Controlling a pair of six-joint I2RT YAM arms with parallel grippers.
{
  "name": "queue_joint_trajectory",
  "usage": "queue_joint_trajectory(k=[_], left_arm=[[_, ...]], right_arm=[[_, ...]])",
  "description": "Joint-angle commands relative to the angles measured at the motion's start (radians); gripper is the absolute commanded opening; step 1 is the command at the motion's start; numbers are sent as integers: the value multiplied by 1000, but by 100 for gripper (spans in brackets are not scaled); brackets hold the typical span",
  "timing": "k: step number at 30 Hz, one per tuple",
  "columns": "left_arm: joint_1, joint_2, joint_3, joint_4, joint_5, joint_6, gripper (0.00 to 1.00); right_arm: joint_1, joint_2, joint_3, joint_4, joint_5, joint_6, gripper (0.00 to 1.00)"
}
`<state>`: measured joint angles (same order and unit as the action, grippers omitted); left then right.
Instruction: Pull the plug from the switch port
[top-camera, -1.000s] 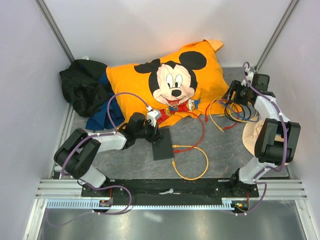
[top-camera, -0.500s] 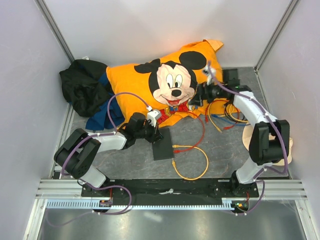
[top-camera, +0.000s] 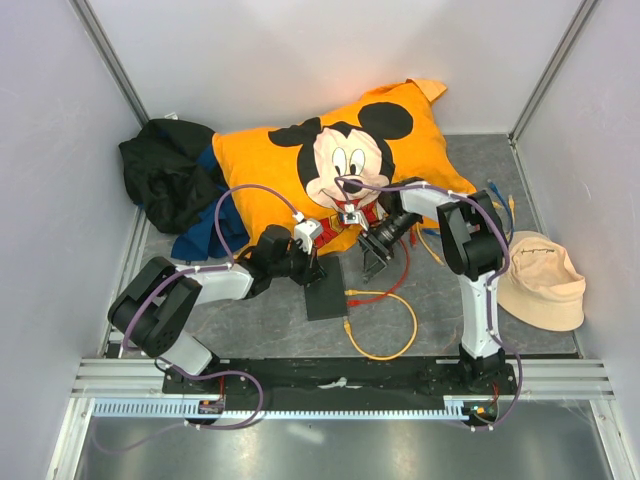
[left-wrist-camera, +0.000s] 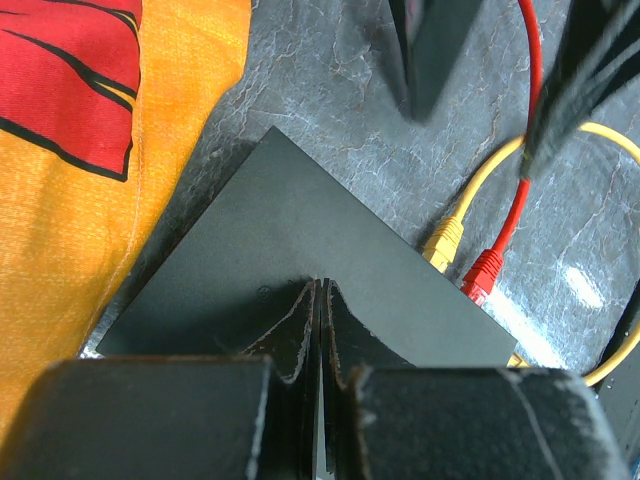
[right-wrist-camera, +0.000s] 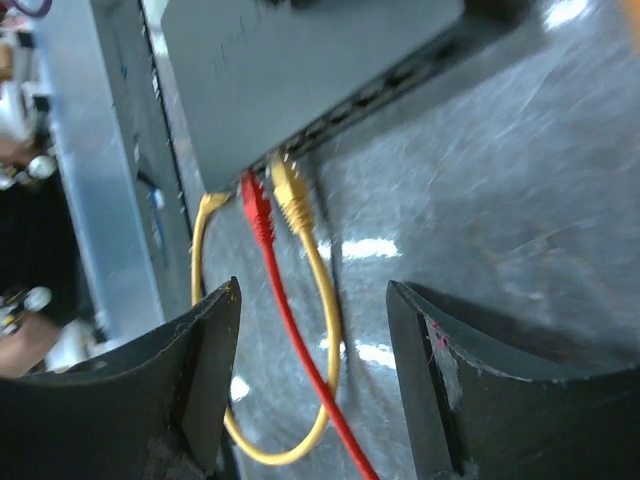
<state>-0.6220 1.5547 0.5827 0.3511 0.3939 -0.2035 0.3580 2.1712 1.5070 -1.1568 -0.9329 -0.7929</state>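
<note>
The switch (top-camera: 325, 288) is a flat dark box on the grey floor in front of the pillow. It also shows in the left wrist view (left-wrist-camera: 300, 250) and the right wrist view (right-wrist-camera: 300, 70). A yellow plug (right-wrist-camera: 290, 200) and a red plug (right-wrist-camera: 255, 212) sit side by side in its port edge, with another yellow plug (right-wrist-camera: 212, 203) further along. My left gripper (left-wrist-camera: 320, 288) is shut and empty, its tips resting on the switch's top. My right gripper (right-wrist-camera: 312, 290) is open and hovers over the red cable (top-camera: 400, 268) and the yellow cable (top-camera: 390, 325), just right of the ports, holding nothing.
An orange Mickey Mouse pillow (top-camera: 350, 160) lies behind the switch. A black heap of cloth (top-camera: 165, 180) and blue cloth (top-camera: 215, 232) lie at the left. A beige hat (top-camera: 540, 282) sits at the right. Loose cables (top-camera: 440, 240) lie between hat and pillow.
My right arm has swung left from the cable pile at the far right to just beside the switch's ports, uncovering the hat. My left gripper has stayed on the switch.
</note>
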Motion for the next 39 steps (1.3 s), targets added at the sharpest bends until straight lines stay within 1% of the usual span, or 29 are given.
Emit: queue_joint_trajectory(k=[1,3,5,7,10,11,12,14,15,16,17,19,21,25,27,30,31,34,37,38,39], left_arm=[[-16,58,-34,-169,-24,42,2],[-15,56,-35,-170,-27,41,2],[-15,53,-34,-170,-29,41,2],[-16,44,-37,-172,-29,42,2],[-15,27,-38,-181,-38,38,2],[-15,19,-29,-188,-38,41,2],[-15,-5,-14,-230,-33,58,2],[-13,-39,46,-285,9,70,2],[-15,-63,67,-334,29,66,2],[-15,-108,78,-345,61,50,2],[-18,-134,89,-372,65,18,2],[-39,-182,95,-453,66,12,2],[-48,-194,80,-478,77,-8,2],[-85,-185,28,-445,86,-42,2],[-90,-167,13,-431,79,-42,2],[-85,-130,2,-422,-21,-51,2],[-85,-119,8,-423,-80,-56,2],[-85,-62,20,-416,-79,-59,2],[-87,-47,17,-413,-76,-62,2],[-87,-50,14,-411,-75,-63,2],[-87,-56,9,-402,-76,-66,2]], right_arm=[[5,35,35,-150,-43,-110,67],[16,35,21,-95,-41,-68,67],[30,26,-2,-3,-41,35,68],[38,24,-16,89,-52,98,69],[67,33,-13,164,-21,196,68],[70,33,-7,180,-18,237,68],[73,33,-5,195,-18,260,68],[73,39,10,232,-9,320,67],[73,41,12,242,-10,334,67],[72,42,12,265,-15,348,67],[71,45,7,276,-21,366,67],[73,59,2,290,-53,400,66],[75,67,-5,304,-60,414,66],[76,49,-60,400,-11,497,65],[76,45,-73,411,-10,514,64],[81,50,-82,411,8,552,60],[84,52,-91,410,-3,561,60],[102,41,-122,413,-1,552,59],[113,44,-140,398,-17,523,57],[114,50,-136,385,-30,490,57],[117,76,-127,332,-40,465,57]])
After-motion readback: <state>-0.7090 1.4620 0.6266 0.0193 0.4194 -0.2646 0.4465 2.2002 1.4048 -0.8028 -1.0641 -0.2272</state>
